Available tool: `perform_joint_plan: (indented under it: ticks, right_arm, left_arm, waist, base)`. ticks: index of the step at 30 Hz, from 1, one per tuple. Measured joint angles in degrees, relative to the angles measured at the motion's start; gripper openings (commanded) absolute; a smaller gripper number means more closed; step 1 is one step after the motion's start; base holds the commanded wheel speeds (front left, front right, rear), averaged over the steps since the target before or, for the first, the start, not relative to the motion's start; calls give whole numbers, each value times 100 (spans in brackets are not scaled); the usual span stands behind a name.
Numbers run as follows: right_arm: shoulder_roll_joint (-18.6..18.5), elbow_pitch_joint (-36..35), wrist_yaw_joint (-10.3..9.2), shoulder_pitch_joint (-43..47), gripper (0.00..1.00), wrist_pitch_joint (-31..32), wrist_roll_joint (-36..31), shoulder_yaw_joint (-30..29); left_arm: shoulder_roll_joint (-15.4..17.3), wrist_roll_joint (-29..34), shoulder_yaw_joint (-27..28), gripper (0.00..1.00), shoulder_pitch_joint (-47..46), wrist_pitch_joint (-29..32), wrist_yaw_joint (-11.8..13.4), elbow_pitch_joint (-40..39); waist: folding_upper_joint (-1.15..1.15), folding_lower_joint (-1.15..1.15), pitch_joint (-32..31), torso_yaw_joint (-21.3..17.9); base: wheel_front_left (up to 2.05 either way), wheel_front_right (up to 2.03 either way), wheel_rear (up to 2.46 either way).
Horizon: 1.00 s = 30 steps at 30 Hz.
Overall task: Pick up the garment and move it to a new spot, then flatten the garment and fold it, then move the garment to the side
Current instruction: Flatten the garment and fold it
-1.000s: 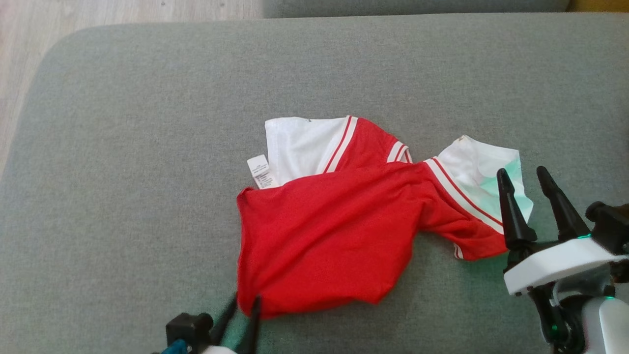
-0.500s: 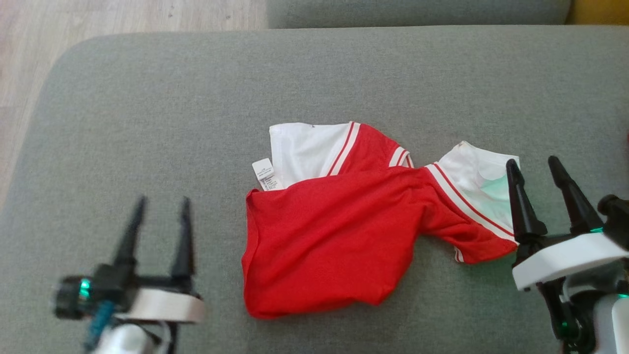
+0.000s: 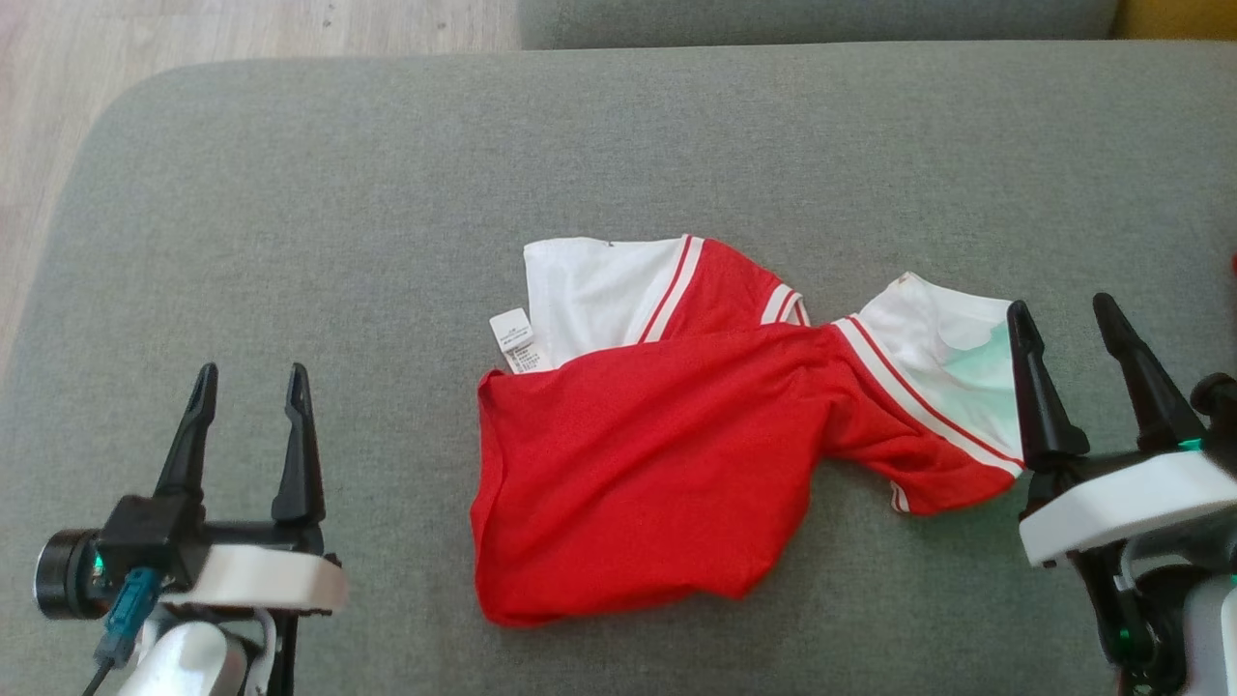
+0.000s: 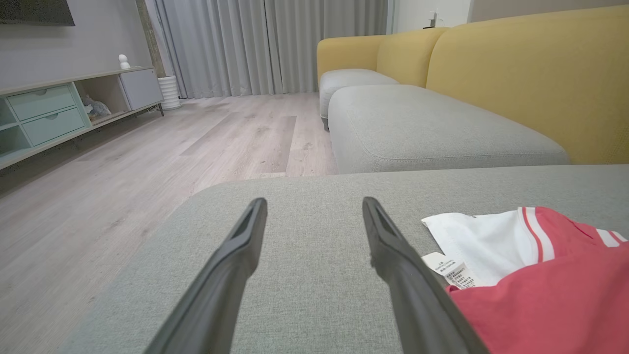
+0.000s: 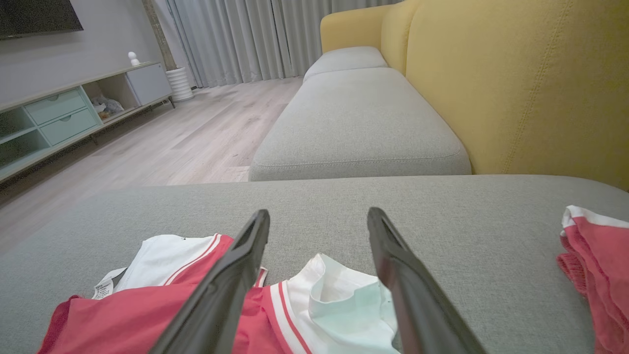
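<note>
One red shirt (image 3: pixel 657 483) with white striped sleeves lies crumpled in the middle of the grey cushion (image 3: pixel 387 193). Its body is folded over on itself, a care label (image 3: pixel 512 338) pokes out at its left edge, and a white sleeve (image 3: pixel 952 338) trails off to the right.

Neither gripper holds it. The left gripper (image 3: pixel 251 377) hovers well to the left of the shirt with its fingers spread. The right gripper (image 3: pixel 1060 307), also spread wide, sits at that sleeve's outer edge; whether it touches the cloth cannot be told.

Flattening looks like the step in hand. To do it well, each gripper should pinch a single layer at opposite ends, probably the lower left hem corner and the trailing sleeve. They should then draw apart low over the cushion so the fold opens instead of bunching. Catching both layers would likely just drag the lump along. An even pull matters, since thin knit probably stretches and slides. A second red garment (image 5: pixel 594 255) lies near on the right, so the right gripper's sweep should stop short of it.
</note>
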Motion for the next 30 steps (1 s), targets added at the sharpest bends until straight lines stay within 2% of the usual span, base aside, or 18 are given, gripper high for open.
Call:
perform_joint_plan:
  ticks: [10, 13, 15, 21, 26, 30]
  right_arm:
    - [2, -36, 0, -2, 100, 15, 19, 7]
    - [2, -64, 0, -6, 100, 15, 27, 5]
    - [2, -65, 0, -9, 100, 16, 45, 11]
    - [0, -49, 0, -29, 100, 18, 59, 97]
    - [-3, 30, 0, -51, 100, 16, 112, 126]
    - [-3, 114, 0, -65, 100, 16, 116, 110]
  left_arm:
    - [19, -7, 10, 100, 7, 62, 35, -2]
    - [-2, -11, -146, 100, -176, 261, -166, 25]
    - [-90, -103, -360, 100, -498, 450, -416, 135]
    - [-710, -453, -1018, 100, -1418, 1180, -1133, 944]
    - [-899, -651, -1245, 100, -1499, 1648, -1378, 1794]
    - [-960, -692, -1317, 100, -1631, 1651, -1571, 2252]
  waist:
    - [0, 0, 89, 2]
    - [0, 0, 162, 18]
    - [0, 0, 227, 32]
    - [0, 1, 412, 19]
    - [0, 0, 506, -60]
    - [0, 1, 556, -124]
  base:
    - [0, 0, 0]
    - [0, 0, 0]
    - [0, 0, 0]
    - [0, 0, 0]
    - [0, 0, 0]
    - [0, 0, 0]
